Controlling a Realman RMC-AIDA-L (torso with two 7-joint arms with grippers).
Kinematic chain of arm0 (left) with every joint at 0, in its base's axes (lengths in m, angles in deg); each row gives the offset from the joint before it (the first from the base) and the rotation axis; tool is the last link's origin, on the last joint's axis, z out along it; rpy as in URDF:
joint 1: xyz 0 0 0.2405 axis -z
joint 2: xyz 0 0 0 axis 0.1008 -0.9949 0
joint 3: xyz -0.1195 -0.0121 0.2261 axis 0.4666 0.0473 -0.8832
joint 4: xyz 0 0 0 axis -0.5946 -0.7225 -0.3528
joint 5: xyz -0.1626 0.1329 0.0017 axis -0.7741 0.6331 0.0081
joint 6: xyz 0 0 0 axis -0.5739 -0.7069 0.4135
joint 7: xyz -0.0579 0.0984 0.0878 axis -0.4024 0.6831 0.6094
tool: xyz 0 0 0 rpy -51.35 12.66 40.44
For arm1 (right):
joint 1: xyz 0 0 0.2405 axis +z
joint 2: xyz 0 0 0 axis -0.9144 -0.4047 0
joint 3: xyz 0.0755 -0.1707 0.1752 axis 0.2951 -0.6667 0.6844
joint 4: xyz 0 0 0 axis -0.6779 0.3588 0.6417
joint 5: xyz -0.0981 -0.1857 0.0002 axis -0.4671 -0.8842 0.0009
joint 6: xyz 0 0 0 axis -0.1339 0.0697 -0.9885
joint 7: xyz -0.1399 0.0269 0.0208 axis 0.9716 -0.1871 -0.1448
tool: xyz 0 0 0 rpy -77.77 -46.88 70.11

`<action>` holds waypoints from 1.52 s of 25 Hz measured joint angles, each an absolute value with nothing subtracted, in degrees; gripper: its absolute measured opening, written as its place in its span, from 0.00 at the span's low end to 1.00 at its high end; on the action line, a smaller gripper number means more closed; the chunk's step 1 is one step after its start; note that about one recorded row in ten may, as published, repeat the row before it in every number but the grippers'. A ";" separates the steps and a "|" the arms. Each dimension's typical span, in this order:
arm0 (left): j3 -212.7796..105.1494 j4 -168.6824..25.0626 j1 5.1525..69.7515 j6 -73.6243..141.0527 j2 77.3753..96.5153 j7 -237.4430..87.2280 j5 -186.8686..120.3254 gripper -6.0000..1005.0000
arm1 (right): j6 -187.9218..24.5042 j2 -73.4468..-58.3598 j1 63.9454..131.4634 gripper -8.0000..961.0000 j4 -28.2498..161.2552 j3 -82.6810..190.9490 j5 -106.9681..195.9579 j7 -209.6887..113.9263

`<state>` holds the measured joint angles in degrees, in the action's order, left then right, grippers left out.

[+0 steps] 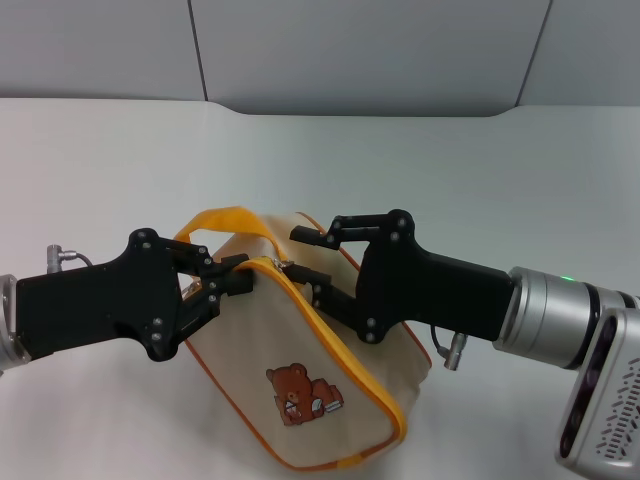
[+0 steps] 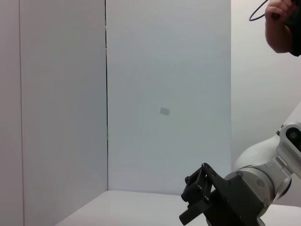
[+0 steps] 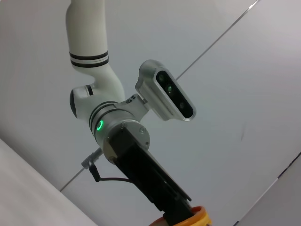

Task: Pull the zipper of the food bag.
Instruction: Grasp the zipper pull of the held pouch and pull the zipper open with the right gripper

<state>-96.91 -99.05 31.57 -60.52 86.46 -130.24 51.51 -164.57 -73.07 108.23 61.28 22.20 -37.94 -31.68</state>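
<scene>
The cream food bag with a brown bear patch lies on the white table between both arms in the head view. Its orange-yellow zipper runs along the upper edge, with the small silver pull tab near the far end. My left gripper comes in from the left and is shut on the bag's edge just left of the tab. My right gripper reaches in from the right, open, one finger above and one below the tab. The orange strap handle arches behind the left gripper.
The white table stretches around the bag, with grey wall panels behind it. The left wrist view shows the right arm's gripper and a person's hand at the upper corner. The right wrist view shows the left arm.
</scene>
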 joint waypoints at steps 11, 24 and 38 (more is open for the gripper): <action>-96.77 -99.05 31.43 -61.02 86.67 -129.69 51.51 0.06 | -163.62 -73.07 109.21 0.28 60.02 21.70 -38.27 -31.53; -96.83 -99.05 31.44 -61.14 86.51 -129.70 51.51 0.06 | -162.34 -73.07 110.60 0.10 59.18 21.58 -38.36 -31.53; -96.55 -99.04 31.41 -60.72 86.27 -129.68 51.51 0.06 | -162.49 -73.08 110.00 0.03 59.61 21.39 -38.44 -31.53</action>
<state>-96.55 -99.04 31.41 -60.72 86.27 -129.68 51.51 -162.49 -73.08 110.00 59.61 21.39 -38.44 -31.53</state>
